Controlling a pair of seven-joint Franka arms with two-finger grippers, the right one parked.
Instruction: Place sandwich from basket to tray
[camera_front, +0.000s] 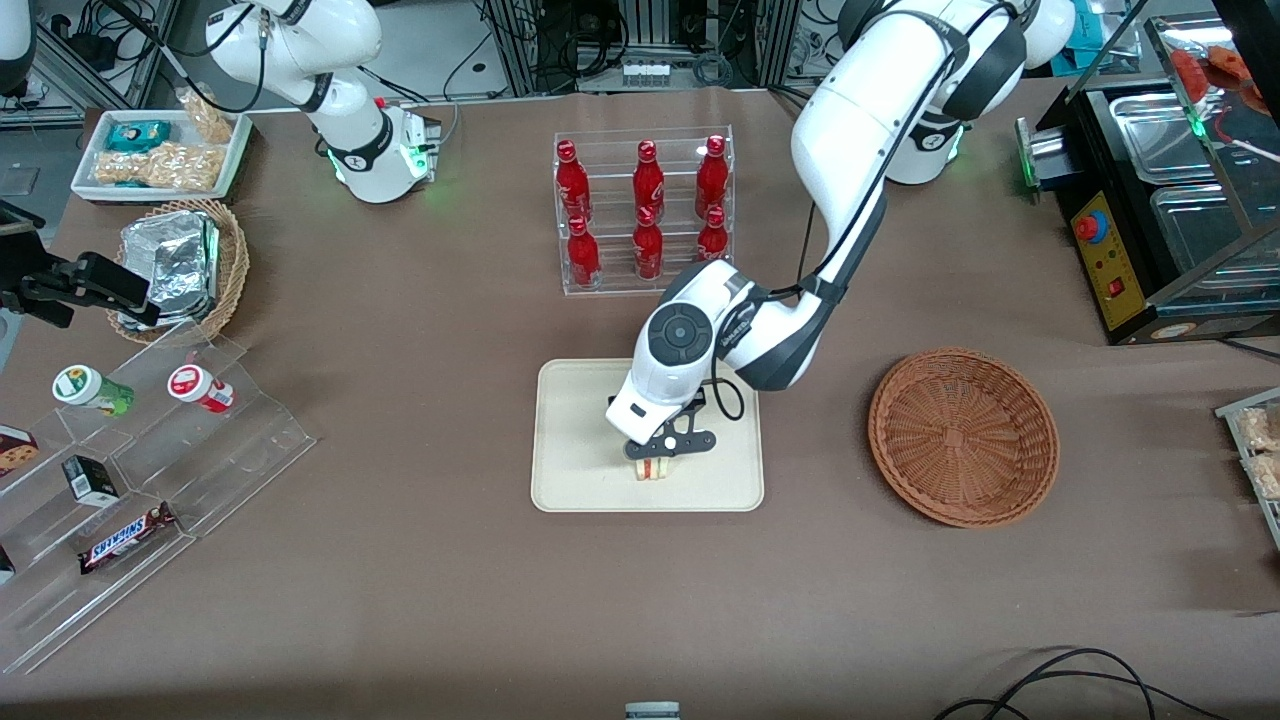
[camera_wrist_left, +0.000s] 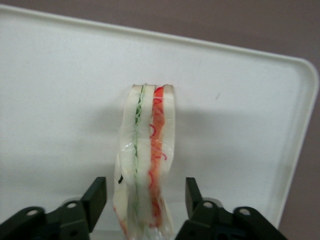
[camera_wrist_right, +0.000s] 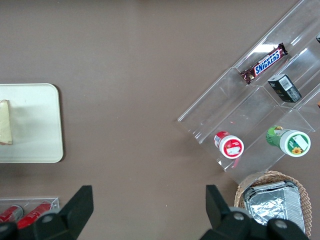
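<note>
Sandwich (camera_wrist_left: 145, 160) stands on edge on tray (camera_wrist_left: 60, 100), directly between 2 gripper fingers (camera_wrist_left: 95, 197), filling layers facing wrist camera. Fingers spread, gap visible each side of wedge, nothing gripped; sandwich appears to stand on tray unsupported, so release looks done. Gripper (camera_front: 662, 452) low over tray (camera_front: 560, 480), pointing down onto middle of tray. Arm bent at elbow, forearm reaching over tray from working arm's end. Basket (camera_front: 963, 436) well apart from gripper, no sandwich in it.

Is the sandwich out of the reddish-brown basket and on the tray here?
Yes. The sandwich stands on edge on the cream tray; the basket is empty. The gripper straddles it, jaws open with gaps on both sides.
</note>
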